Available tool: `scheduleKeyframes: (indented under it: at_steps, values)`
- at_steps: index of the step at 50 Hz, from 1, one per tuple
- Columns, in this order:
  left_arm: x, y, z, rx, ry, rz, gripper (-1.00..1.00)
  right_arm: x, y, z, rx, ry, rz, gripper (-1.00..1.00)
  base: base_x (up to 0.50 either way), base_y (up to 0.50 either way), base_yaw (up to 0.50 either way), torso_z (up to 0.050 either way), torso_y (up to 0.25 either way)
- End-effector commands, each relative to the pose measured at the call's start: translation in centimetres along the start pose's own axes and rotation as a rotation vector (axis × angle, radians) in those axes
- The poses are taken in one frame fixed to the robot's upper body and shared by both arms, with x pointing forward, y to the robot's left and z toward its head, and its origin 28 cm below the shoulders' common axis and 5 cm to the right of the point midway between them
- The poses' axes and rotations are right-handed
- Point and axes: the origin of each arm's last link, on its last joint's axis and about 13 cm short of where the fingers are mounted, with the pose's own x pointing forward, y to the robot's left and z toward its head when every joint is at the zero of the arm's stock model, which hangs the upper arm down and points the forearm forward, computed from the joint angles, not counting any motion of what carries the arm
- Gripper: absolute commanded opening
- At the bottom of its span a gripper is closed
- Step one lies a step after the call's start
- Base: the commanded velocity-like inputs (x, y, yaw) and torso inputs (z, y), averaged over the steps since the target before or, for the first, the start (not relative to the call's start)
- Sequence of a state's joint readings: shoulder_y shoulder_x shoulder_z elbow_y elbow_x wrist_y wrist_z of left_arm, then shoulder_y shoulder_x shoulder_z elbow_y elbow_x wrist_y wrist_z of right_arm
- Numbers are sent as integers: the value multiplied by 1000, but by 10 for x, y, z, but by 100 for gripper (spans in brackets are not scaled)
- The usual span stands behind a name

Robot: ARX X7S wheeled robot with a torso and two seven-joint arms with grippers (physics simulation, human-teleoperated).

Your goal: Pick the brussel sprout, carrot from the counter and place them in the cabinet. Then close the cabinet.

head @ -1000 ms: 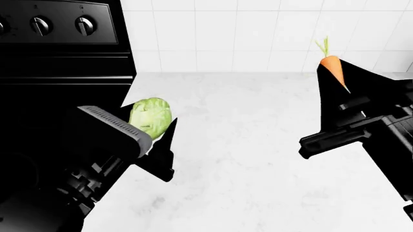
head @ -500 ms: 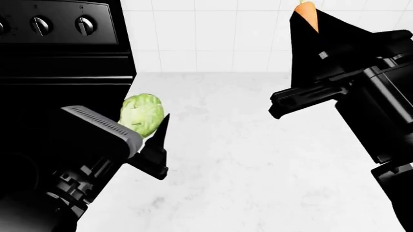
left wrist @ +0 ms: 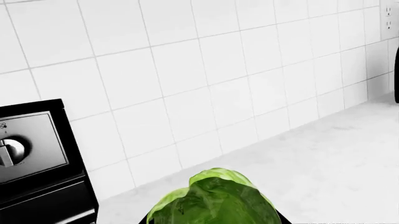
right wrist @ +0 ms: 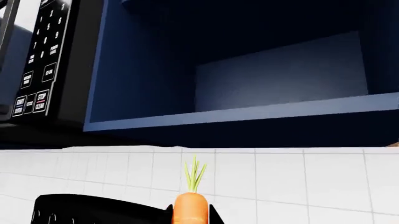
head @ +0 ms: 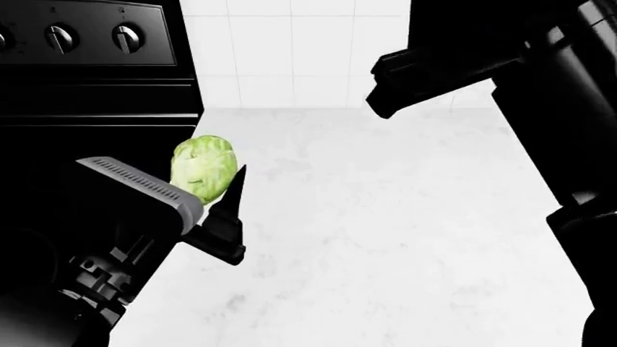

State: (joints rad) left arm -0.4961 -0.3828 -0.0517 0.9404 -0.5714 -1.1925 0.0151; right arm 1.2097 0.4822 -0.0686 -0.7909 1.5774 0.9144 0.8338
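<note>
green brussel sprout (head: 204, 167) in left gripper (head: 207, 189), carrot (right wrist: 190, 207) raised

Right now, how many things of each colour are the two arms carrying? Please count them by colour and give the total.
Green: 1, the brussel sprout in the left pincer.
Orange: 1, the carrot in the right pincer, seen only from the right wrist view.
Total: 2.

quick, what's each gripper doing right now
Left gripper: closed on the brussel sprout, held above the counter.
Right gripper: closed on the carrot, raised toward the open cabinet.
</note>
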Motion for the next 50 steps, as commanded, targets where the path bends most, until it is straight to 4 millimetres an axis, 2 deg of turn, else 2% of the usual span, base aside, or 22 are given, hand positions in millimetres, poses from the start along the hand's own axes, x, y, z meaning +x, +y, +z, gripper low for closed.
scheduleKeyframes:
  at_steps: [1,6,16,30,39,50]
  values:
    - [-2,0,-1,-6,-5,0,-100,10,8,28,12,-127,9,-100,0,0,0,0,0]
    - [-2,-1,-2,-7,-2,-6,-100,18,10,40,18,-176,3,-100,0,0,0,0,0]
    - [-4,1,-1,-7,-7,1,-100,29,10,51,76,-241,-11,-100,0,0,0,0,0]
    - [-4,3,-3,-4,-7,10,-100,38,22,71,198,-367,14,-100,0,0,0,0,0]
    - [-5,2,-2,-7,-11,8,-100,48,22,88,150,-417,-22,-100,0,0,0,0,0]
    - [-7,4,0,-6,-14,10,-100,75,3,100,41,-425,-138,-100,0,0,0,0,0]
